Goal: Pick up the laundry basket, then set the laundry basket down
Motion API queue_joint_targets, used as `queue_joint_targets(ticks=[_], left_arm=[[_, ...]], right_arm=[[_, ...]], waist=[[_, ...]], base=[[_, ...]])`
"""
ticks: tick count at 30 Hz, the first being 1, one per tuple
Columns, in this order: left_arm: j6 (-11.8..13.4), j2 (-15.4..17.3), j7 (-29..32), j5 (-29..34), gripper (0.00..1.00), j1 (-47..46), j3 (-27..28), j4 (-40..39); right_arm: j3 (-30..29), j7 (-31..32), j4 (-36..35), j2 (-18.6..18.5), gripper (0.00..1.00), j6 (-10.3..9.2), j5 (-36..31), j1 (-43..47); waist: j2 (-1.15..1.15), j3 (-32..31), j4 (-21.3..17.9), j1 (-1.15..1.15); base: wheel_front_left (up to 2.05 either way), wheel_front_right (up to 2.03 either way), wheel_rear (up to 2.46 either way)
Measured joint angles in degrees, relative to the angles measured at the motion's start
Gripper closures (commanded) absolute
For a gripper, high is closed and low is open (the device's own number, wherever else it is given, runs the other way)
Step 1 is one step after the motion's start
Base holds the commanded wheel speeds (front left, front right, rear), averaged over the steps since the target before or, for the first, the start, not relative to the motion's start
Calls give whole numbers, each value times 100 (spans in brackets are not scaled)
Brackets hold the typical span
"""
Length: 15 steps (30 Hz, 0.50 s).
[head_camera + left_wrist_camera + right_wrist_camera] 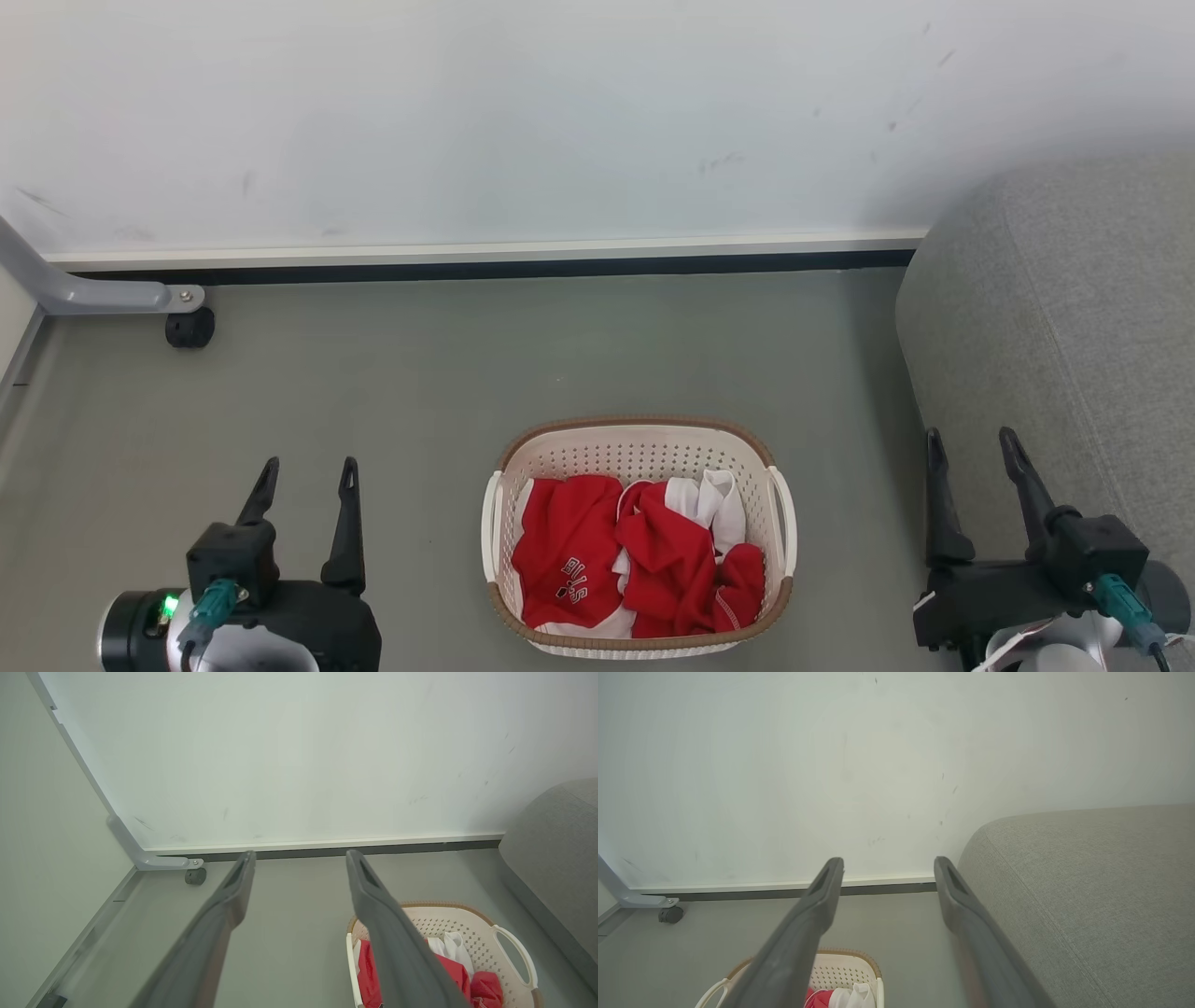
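Just right of the laundry basket (644, 455) looms a sofa (1055, 308); left gripper (311, 464) and right gripper (969, 436) gape empty.

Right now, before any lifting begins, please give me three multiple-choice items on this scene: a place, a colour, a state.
1. Where does the laundry basket stand?
A) on a table
B) on the floor, between the left tool and the right tool
C) on a shelf

2. Which colours have the clothes in it?
A) blue and black
B) red and white
C) green only

3. How are both tools?
A) open, holding nothing
B) shut on the handles
C) shut on the rim

Key: 1 B, the head view shows it on the floor with a tool at each side; 2 B, red cloth with white parts shows; 3 A, each tool's fingers stand apart, clear of the basket.
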Motion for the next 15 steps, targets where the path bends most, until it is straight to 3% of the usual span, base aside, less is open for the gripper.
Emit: queue_joint_targets(ticks=[1, 2, 15], left_arm=[[1, 0, 19, 20, 0, 0, 1, 9], [0, -3, 18, 19, 100, 1, 0, 26], [-60, -168, 105, -301, 100, 234, 38, 400]], right_arm=[[0, 0, 0, 0, 0, 0, 0, 0], [2, 8, 14, 7, 100, 0, 0, 5], [-58, 121, 396, 166, 100, 71, 359, 282]], waist=[[0, -4, 1, 0], [0, -7, 2, 0], [0, -38, -3, 0]], base=[[0, 0, 0], [0, 0, 0], [0, 0, 0]])
